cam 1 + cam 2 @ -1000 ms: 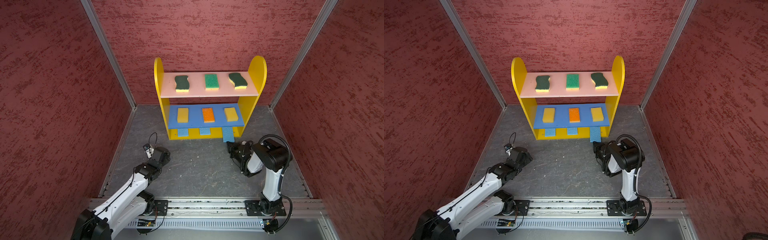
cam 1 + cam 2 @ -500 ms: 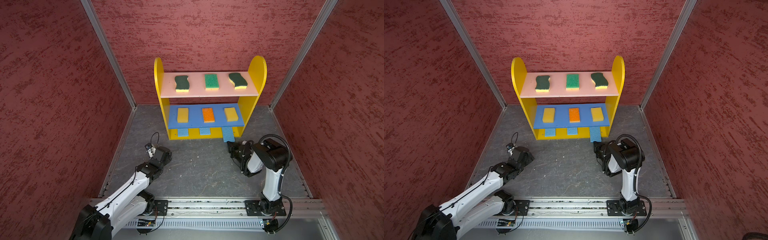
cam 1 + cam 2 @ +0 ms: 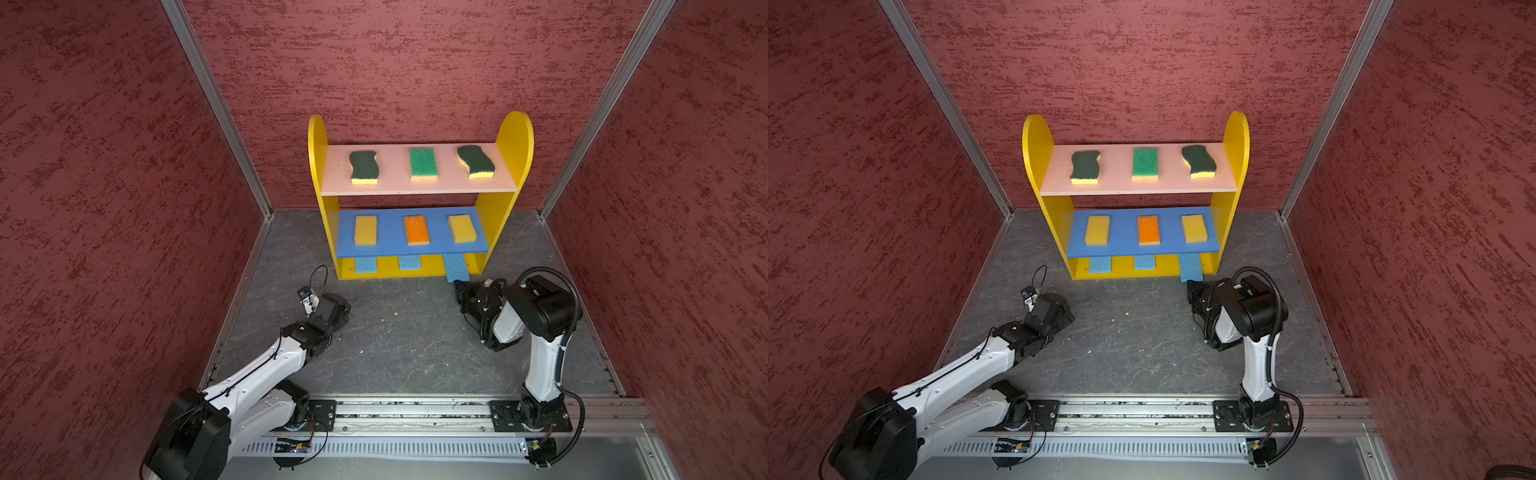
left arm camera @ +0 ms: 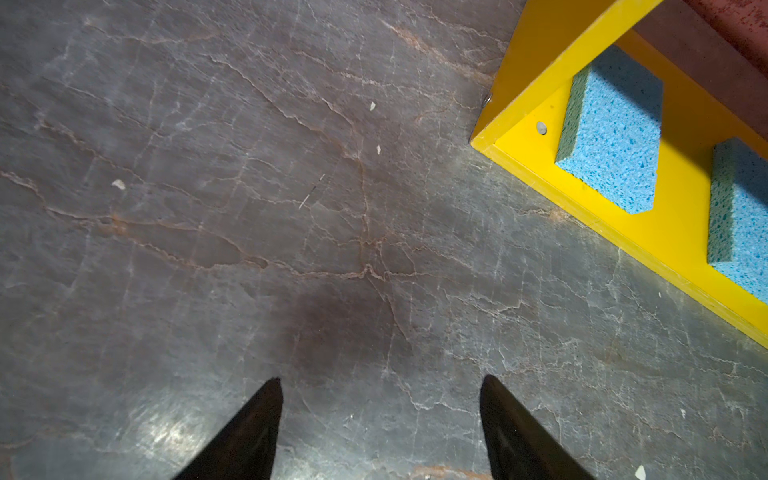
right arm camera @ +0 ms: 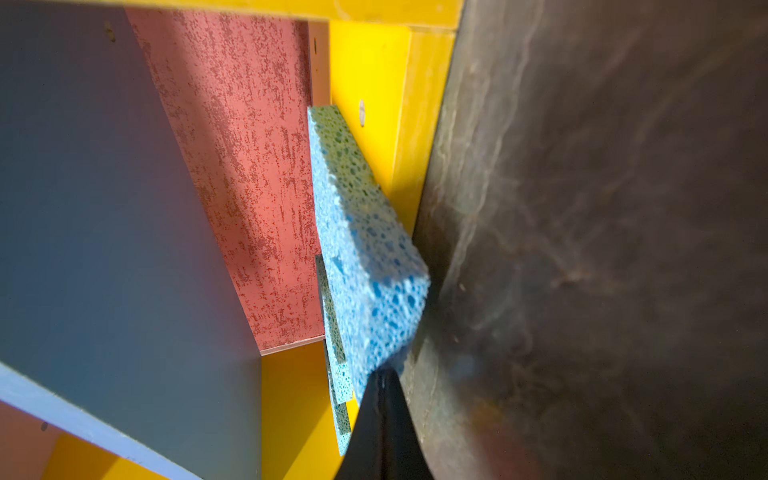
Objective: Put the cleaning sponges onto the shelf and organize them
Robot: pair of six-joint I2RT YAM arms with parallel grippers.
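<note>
one blue sponge (image 5: 365,249) pushed by shut, empty right hand (image 5: 384,378) at shelf (image 5: 370,62) bottom edge | left hand (image 4: 381,378) spread apart

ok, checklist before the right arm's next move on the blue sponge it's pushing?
1. Right fingers shut and empty, tips against the end of the right blue sponge: ok.
2. That sponge fully on the yellow bottom board: not ok, it sticks out past the front edge.
3. The other two blue sponges seated on that board: ok.
4. Left fingers open, empty, clear of the shelf: ok.
5. Room behind the pushed sponge to push it in: cannot tell.
</note>
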